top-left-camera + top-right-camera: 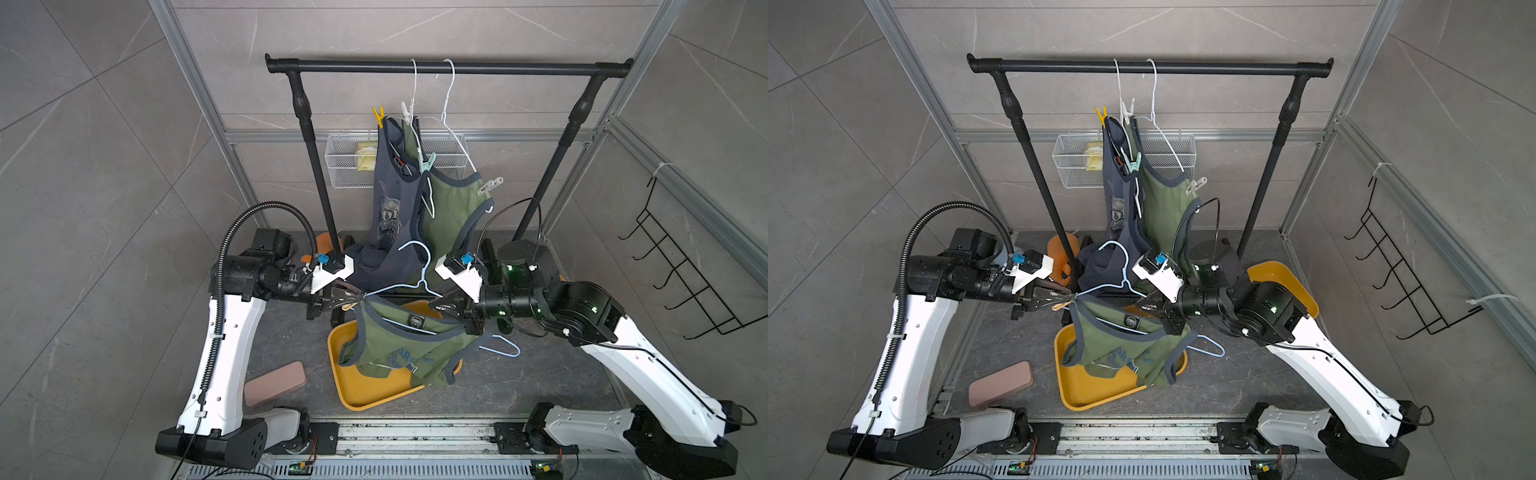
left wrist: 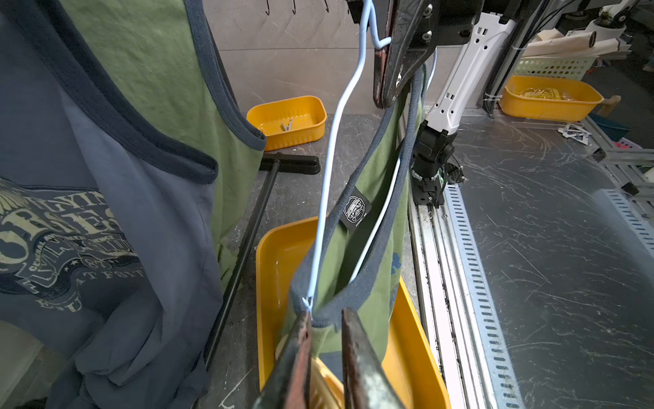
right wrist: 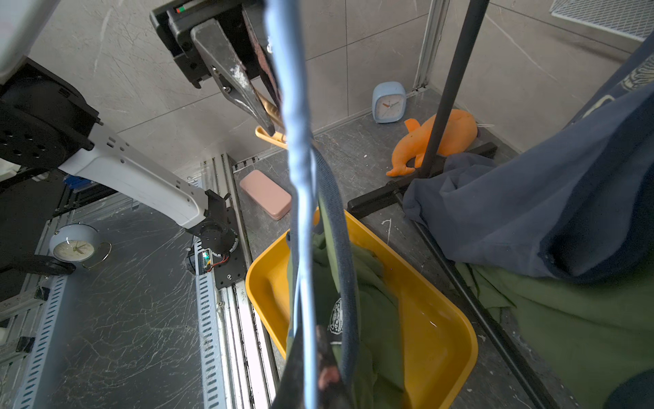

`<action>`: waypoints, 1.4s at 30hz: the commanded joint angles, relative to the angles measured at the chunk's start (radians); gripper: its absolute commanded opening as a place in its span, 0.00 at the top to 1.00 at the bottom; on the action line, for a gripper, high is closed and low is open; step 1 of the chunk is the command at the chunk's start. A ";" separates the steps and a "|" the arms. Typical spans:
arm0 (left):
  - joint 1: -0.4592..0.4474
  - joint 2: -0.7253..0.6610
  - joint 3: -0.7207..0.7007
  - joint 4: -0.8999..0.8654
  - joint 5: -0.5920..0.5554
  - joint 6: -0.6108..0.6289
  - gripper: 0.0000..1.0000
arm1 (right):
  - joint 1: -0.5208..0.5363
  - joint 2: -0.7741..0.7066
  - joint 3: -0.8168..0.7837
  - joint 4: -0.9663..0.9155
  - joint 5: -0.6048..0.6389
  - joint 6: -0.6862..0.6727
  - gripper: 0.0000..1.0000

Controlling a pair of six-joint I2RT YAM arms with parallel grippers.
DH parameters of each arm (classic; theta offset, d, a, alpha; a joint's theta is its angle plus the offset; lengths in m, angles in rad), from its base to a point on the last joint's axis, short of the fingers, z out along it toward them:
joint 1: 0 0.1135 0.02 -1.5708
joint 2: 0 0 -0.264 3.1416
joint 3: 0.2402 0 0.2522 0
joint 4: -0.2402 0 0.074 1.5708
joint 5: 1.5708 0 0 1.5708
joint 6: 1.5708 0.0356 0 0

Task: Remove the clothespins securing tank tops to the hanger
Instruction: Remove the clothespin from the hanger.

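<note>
Over the yellow tray (image 1: 365, 386) a light-blue hanger (image 1: 424, 266) carries an olive tank top (image 1: 399, 345). My left gripper (image 1: 360, 296) (image 2: 325, 311) pinches an orange-tan clothespin (image 1: 1059, 306) (image 3: 270, 136) at the hanger's left end. My right gripper (image 1: 436, 303) (image 3: 311, 336) is shut on the hanger wire at its other end. A slate-blue tank top (image 1: 388, 208) and a second olive one (image 1: 453, 208) hang from white hangers on the rail. They carry a yellow clothespin (image 1: 378, 116), a white one (image 1: 406, 110), a mint one (image 1: 428, 163) and a pale one (image 1: 490, 185).
The black rail (image 1: 449, 66) stands on two legs between my arms. Behind it hangs a wire basket (image 1: 353, 166). On the floor lie a pink case (image 1: 275, 382), an orange plush toy (image 3: 456, 131) and a blue clock (image 3: 388, 102). A small yellow bin (image 2: 287, 120) holds a loose clothespin.
</note>
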 commanded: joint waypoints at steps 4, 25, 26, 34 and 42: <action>0.002 -0.010 0.028 -0.001 0.014 -0.021 0.61 | -0.016 0.000 0.046 0.029 -0.033 0.019 1.00; 0.010 0.027 0.068 -0.038 0.111 0.071 0.45 | -0.122 0.055 0.134 -0.038 -0.251 0.028 1.00; 0.016 0.026 0.070 -0.001 0.110 0.031 0.44 | -0.124 0.061 0.134 -0.040 -0.261 0.028 1.00; 0.036 0.042 0.102 0.005 0.149 0.023 0.42 | -0.149 0.066 0.126 -0.026 -0.325 0.047 1.00; 0.082 0.021 0.070 -0.009 0.223 0.060 0.42 | -0.209 0.073 0.143 -0.010 -0.430 0.084 1.00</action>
